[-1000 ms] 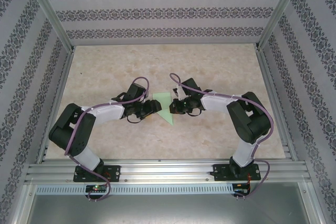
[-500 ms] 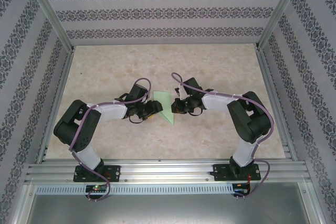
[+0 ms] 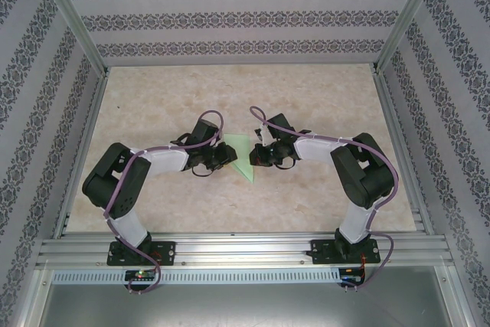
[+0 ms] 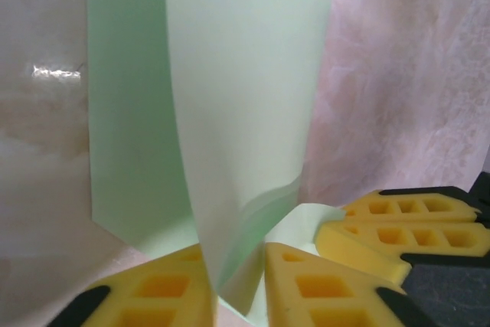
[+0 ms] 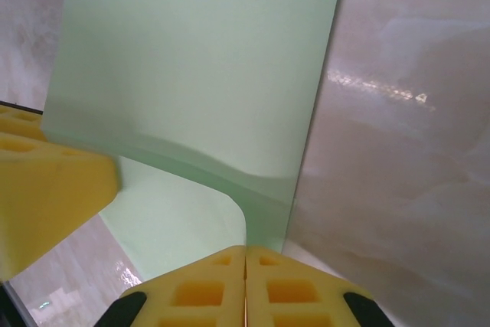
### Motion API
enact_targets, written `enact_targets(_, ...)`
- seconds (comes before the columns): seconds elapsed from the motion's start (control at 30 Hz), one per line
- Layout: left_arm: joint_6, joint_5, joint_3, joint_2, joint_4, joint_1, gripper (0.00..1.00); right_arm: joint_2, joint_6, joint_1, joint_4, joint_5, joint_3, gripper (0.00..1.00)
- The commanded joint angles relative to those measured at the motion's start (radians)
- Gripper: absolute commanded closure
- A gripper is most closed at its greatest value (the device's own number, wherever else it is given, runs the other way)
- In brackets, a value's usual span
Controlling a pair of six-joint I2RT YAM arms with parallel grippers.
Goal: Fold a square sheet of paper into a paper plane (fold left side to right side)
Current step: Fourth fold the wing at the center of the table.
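Note:
The pale mint-green square sheet of paper (image 3: 243, 158) lies mid-table between both grippers, partly doubled over and showing as a triangle from above. In the left wrist view its left part (image 4: 245, 74) stands up in a curve, and its edge runs down between my left gripper's (image 4: 237, 285) yellow fingers, which are closing on it. My left gripper (image 3: 227, 155) is at the sheet's left edge. My right gripper (image 3: 256, 156) sits at the right edge, fingers pressed together (image 5: 245, 256), tips against the sheet (image 5: 199, 59) where it bends; no paper shows between them.
The beige marbled tabletop (image 3: 321, 97) is bare around the sheet. Patterned walls and metal frame posts enclose the table. The two grippers nearly touch: right fingers (image 4: 406, 231) appear in the left wrist view, a left finger (image 5: 46, 181) in the right wrist view.
My left gripper has moved a little to the right, its fingers closing around the sheet's left part. The right gripper has stayed put.

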Motion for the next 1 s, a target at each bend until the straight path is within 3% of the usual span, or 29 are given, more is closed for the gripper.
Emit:
enact_targets(0.0,0.003,0.010,0.030,0.015,0.029,-0.016,0.85,0.005,-0.021,-0.010,0.008,-0.016,0.014,0.87)
enact_targets(0.13,0.009,0.007,0.040,0.012,0.012,-0.022,0.97,-0.050,-0.049,-0.009,-0.009,0.046,-0.007,0.74)
enact_targets(0.27,0.001,0.006,0.048,0.008,0.005,-0.029,0.98,-0.158,-0.098,0.010,-0.012,0.169,-0.067,0.63)
enact_targets(0.43,-0.009,0.007,0.058,0.000,-0.008,-0.032,0.98,-0.299,-0.195,0.163,0.061,0.415,-0.194,0.52)
enact_targets(0.7,-0.011,0.001,0.054,-0.009,-0.019,-0.033,0.98,-0.261,-0.318,0.385,0.112,0.688,-0.196,0.51)
enact_targets(0.97,-0.009,-0.002,0.058,-0.013,-0.031,-0.035,0.98,-0.130,-0.339,0.429,0.078,0.760,-0.115,0.56)
